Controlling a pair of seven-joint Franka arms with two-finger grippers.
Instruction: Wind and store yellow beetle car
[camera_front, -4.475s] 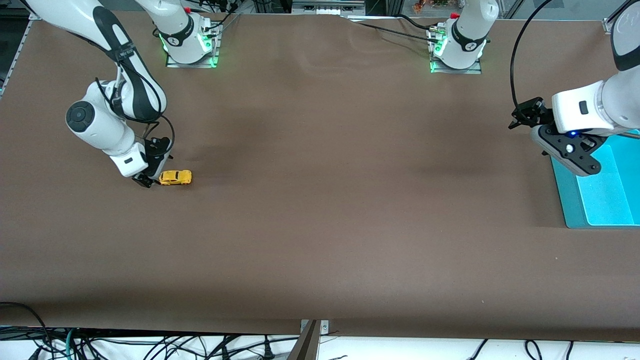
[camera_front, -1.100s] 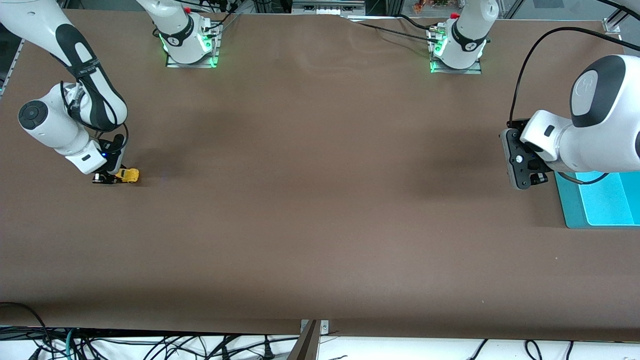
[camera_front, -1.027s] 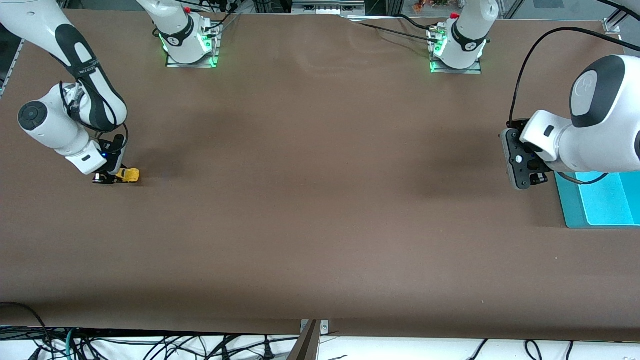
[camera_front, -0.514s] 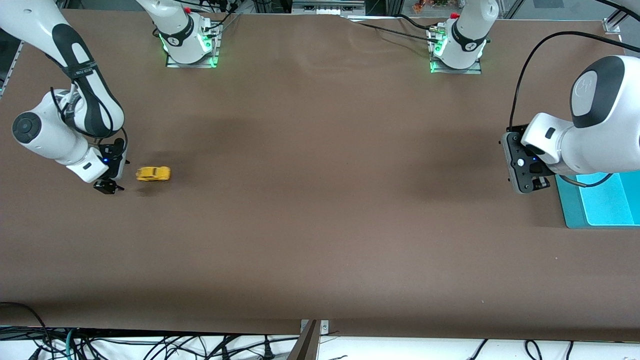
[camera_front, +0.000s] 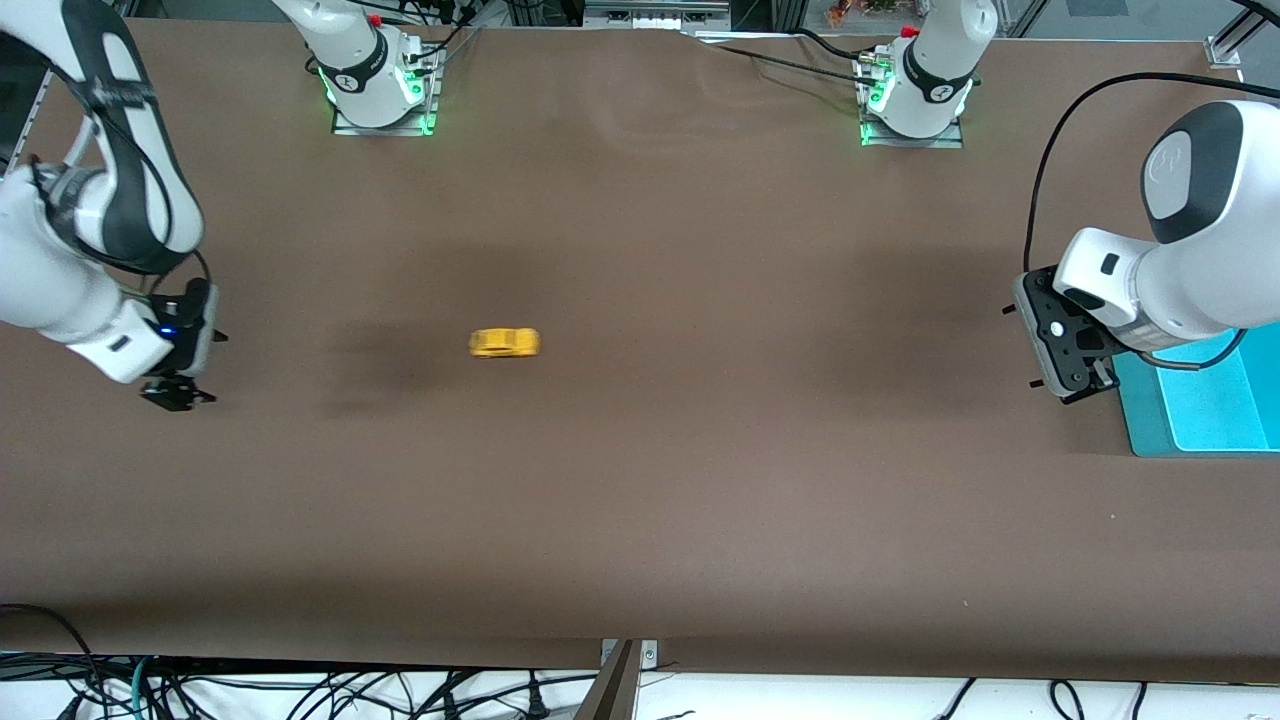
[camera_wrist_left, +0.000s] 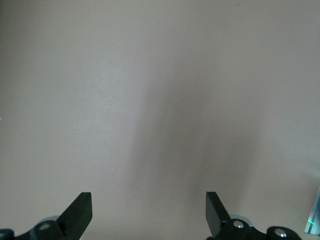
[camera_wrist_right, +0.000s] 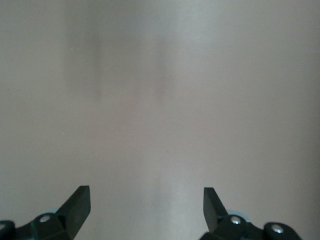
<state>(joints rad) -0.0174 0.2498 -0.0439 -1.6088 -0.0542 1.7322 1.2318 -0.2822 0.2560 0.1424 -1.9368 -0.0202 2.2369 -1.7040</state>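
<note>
The yellow beetle car (camera_front: 505, 343) stands alone on the brown table, near the middle and somewhat toward the right arm's end, smeared by motion. My right gripper (camera_front: 178, 397) is open and empty over the table at the right arm's end, well apart from the car. Its wrist view shows spread fingers (camera_wrist_right: 145, 192) over bare table. My left gripper (camera_front: 1018, 347) is open and empty, high over the table beside the teal tray, facing the car. Its wrist view shows spread fingers (camera_wrist_left: 147, 200) and bare table. The car shows in neither wrist view.
A teal tray (camera_front: 1200, 405) lies at the left arm's end of the table, partly under the left arm; a sliver of an arm base's metal plate shows in the left wrist view. The arm bases (camera_front: 380, 90) (camera_front: 915, 100) stand along the table's edge farthest from the front camera.
The right gripper dragged the car toward its end, opened and drew back. The freed car rolls across the table toward the left arm's end. The left gripper lowered beside the tray.
</note>
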